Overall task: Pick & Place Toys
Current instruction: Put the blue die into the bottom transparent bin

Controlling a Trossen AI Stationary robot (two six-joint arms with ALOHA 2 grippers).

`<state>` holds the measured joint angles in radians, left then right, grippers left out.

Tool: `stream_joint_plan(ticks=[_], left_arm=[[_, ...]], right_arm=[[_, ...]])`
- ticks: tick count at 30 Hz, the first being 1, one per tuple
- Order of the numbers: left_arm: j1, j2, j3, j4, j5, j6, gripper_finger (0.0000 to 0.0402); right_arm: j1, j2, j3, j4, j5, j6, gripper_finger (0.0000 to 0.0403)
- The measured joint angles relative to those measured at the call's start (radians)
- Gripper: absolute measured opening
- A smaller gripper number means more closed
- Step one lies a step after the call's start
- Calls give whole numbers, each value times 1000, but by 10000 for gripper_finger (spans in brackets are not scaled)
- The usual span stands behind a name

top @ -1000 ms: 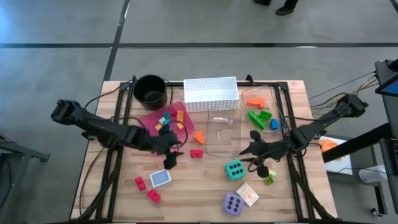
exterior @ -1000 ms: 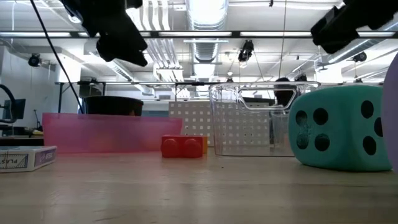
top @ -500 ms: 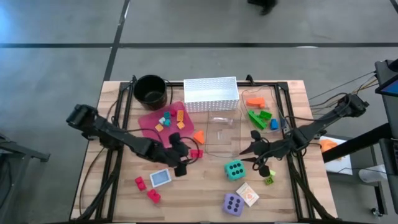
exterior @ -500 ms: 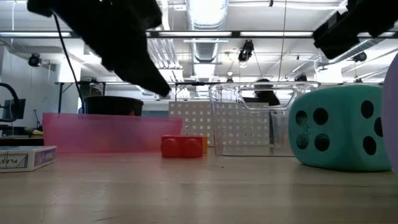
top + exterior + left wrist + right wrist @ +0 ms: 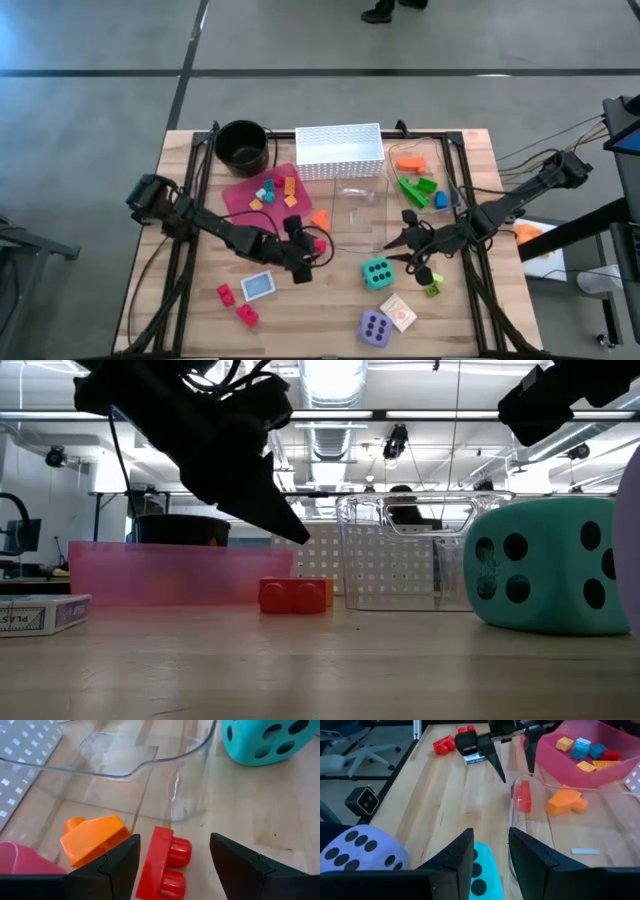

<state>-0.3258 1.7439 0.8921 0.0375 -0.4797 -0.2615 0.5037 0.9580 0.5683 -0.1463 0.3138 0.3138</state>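
Note:
A red brick (image 5: 162, 862) lies on the table next to an orange piece (image 5: 92, 840), to the left of the clear bin (image 5: 150, 762). My left gripper (image 5: 172, 845) is open, with one finger on either side of the red brick; in the low view (image 5: 292, 532) its tips hang above the brick (image 5: 292, 595) without touching it. My right gripper (image 5: 392, 247) is open and empty, held still above the table beside the teal die (image 5: 377, 272). The pink tray (image 5: 240, 190) holds several small bricks.
A purple die (image 5: 375, 327) and a card (image 5: 398, 312) lie near the front edge. A card box (image 5: 258, 286) and two red bricks (image 5: 226, 293) lie at the front left. A white basket (image 5: 340, 150) and a black pot (image 5: 242, 145) stand at the back. Green, orange and blue bricks (image 5: 415, 186) lie at the back right.
My left gripper has gone toward the table's right and near edges, away from the pink tray, and has come down toward the red brick. It now stands over the brick with its fingers open.

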Motion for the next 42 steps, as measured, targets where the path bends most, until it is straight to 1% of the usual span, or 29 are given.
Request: stream_joint_plan(ticks=[6,9,11,16,19,28,30,34,42], left_arm=[[5,-2,0,5,0,0,242],[5,-6,0,25,0,1,242],[6,-8,1,36,0,1,242],[6,-8,1,41,0,1,242],[6,-8,1,41,0,1,242],[6,-8,0,41,0,0,242],[6,-8,0,41,0,0,242],[6,-9,0,41,0,0,242],[6,-9,0,41,0,0,242]], right_arm=[[0,0,-2,1,0,-3,121],[-3,0,-2,5,16,-54,121],[-3,0,-2,5,65,-94,121],[-3,2,-3,9,191,-105,121],[-3,2,-3,13,212,-105,121],[-9,8,-4,50,203,-105,121],[-14,8,-4,51,172,-105,121],[-35,8,-4,51,76,-105,121],[-37,7,-4,51,69,-101,121]])
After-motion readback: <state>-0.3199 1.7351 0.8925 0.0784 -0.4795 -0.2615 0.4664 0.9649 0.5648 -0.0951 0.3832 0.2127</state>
